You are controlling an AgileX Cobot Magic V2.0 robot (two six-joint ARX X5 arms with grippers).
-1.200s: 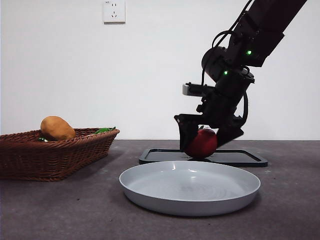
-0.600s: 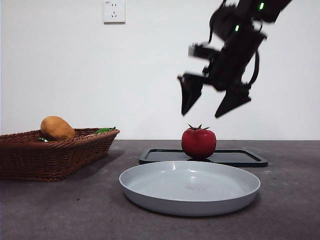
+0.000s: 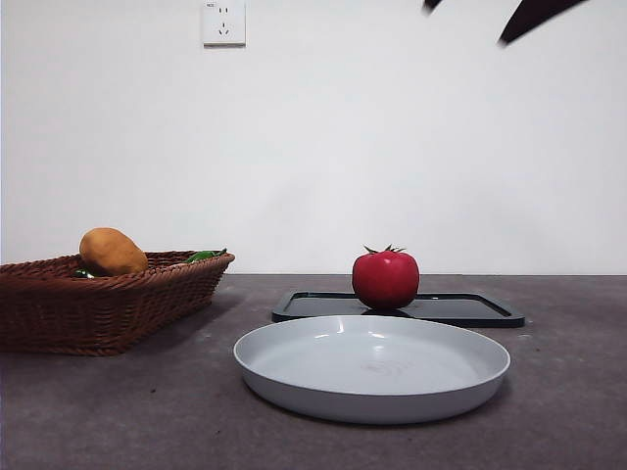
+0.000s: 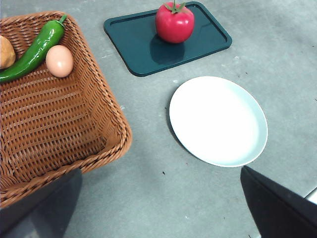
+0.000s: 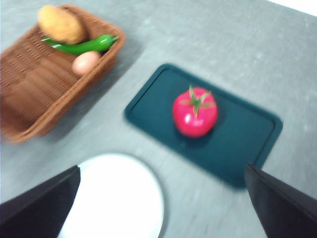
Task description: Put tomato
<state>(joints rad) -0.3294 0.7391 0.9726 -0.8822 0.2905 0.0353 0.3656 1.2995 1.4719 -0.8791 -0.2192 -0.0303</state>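
The glossy red tomato (image 3: 385,278) with a green calyx stands upright on the dark green tray (image 3: 460,309), free of any gripper. It also shows in the left wrist view (image 4: 174,23) and the right wrist view (image 5: 194,111). My right gripper (image 5: 161,208) is open and empty, high above the tray; only its black tips (image 3: 529,15) show at the top edge of the front view. My left gripper (image 4: 163,208) is open and empty, high above the table between the basket and the plate.
A grey-white plate (image 3: 372,364) lies in front of the tray. A wicker basket (image 3: 98,299) at the left holds an orange-yellow oval fruit (image 3: 112,251), a green pepper (image 4: 34,49) and an egg (image 4: 59,60). A wall socket (image 3: 223,22) is on the back wall.
The right gripper let go of the tomato on the tray, opened, and rose up and away to the top edge. The tomato stays on the tray.
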